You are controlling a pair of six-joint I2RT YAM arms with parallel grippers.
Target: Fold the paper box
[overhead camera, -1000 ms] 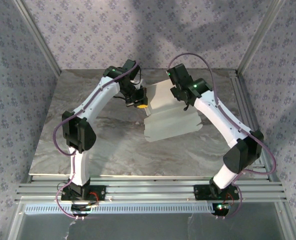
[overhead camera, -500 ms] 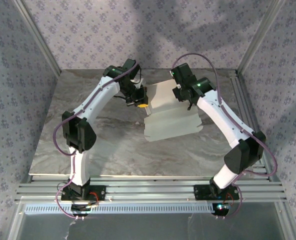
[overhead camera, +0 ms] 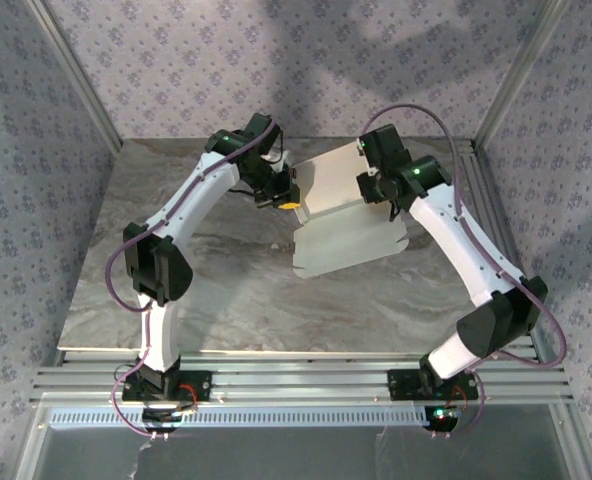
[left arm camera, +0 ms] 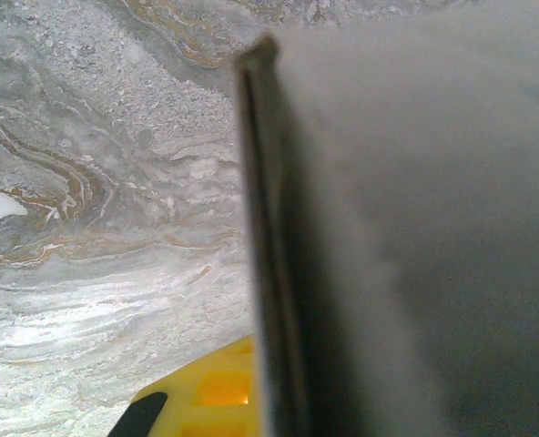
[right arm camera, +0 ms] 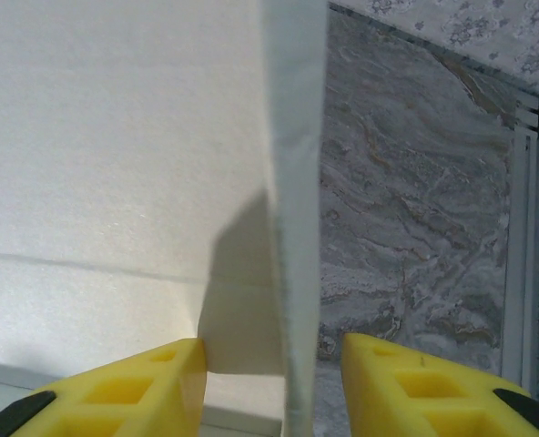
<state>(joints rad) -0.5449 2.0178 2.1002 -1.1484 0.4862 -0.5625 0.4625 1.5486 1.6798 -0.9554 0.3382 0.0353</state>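
Paper box (overhead camera: 351, 225) shifted right; right fingers (right arm camera: 424, 382) now parted, left fingers (left arm camera: 210, 391) still clamping it.

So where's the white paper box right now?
In the top view, the paper box is held up above the table, far middle, between the left gripper at its left edge and the right gripper at its right.

You see: paper box (overhead camera: 351, 240), matt smooth thin card; table (overhead camera: 226, 290), stone-look top with slight sheen; fingers (right arm camera: 133, 387), smooth plastic.
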